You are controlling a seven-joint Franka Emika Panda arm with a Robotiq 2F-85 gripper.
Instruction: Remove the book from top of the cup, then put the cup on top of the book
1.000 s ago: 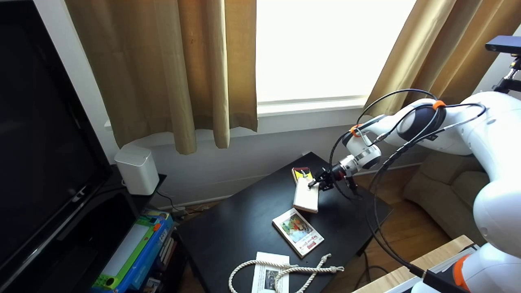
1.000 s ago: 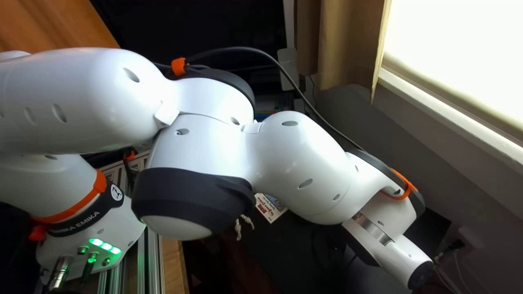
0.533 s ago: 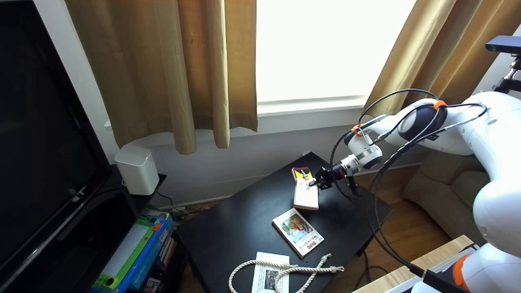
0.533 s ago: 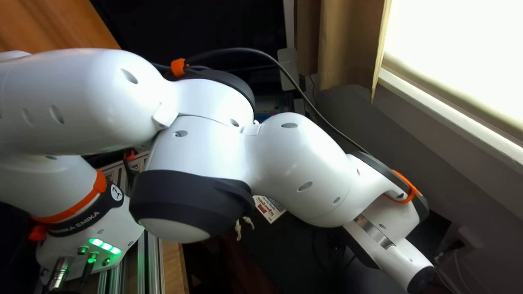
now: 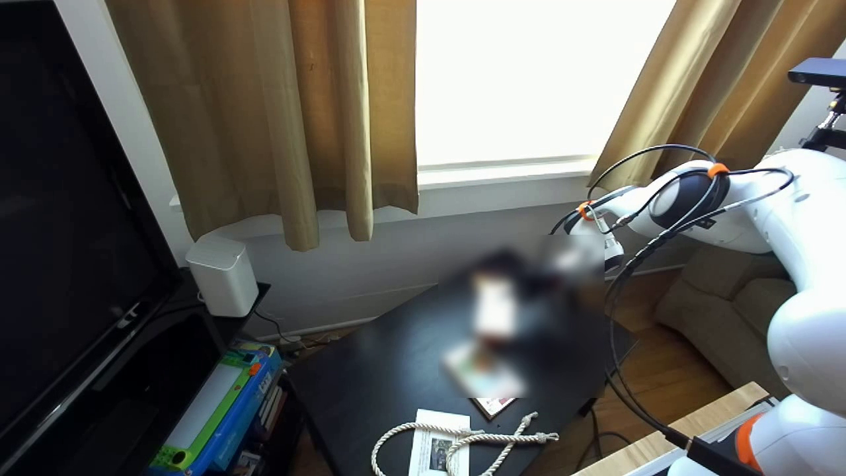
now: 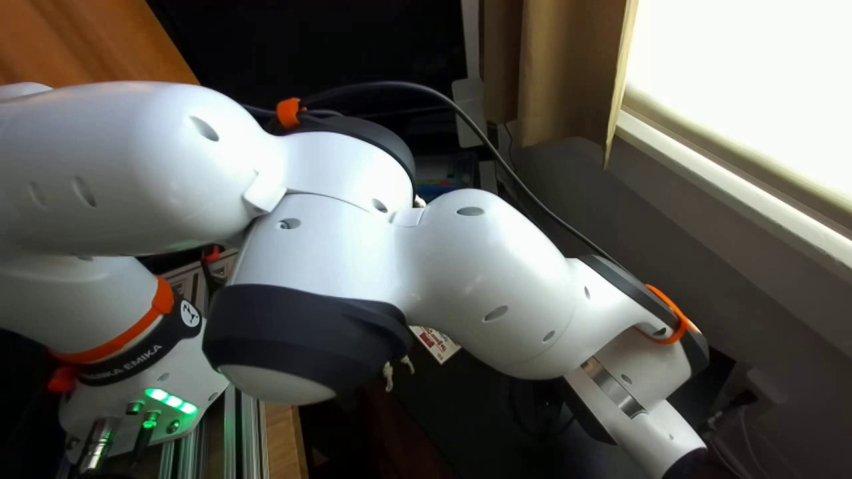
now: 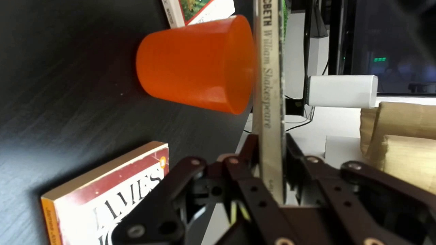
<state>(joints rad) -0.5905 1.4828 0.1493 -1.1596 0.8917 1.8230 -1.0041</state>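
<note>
Black and faintly grained, the table fills the left of my wrist view, which lies turned so that up points right. On it, nearest the left edge, rests a thick paperback with an orange spine, its cover lettered in black. Next comes the cup, orange-red and upright on the table, mouth up. Past the rim I see just a slice of inner wall; what the bottom holds, I cannot tell. A picture-covered volume shows beside it, partly hidden by the cup.

Then the book: thin, pale cream, its spine reading "CBETH William Shakespeare", level and just over the cup's rim as seen from here. Whether the two touch I cannot tell. My claw has the book near its lower end in view, jaws drawn in tight against both faces. Farther right show a white boxy unit, a dark screen and gold curtains.

In an exterior view, from the left, a blue-and-green panel lies near the table, and on the table a pale rope crosses a printed sheet. A blur covers the table's middle, so I cannot make out cup, book or claw there. My white arm reaches in from the right.
</note>
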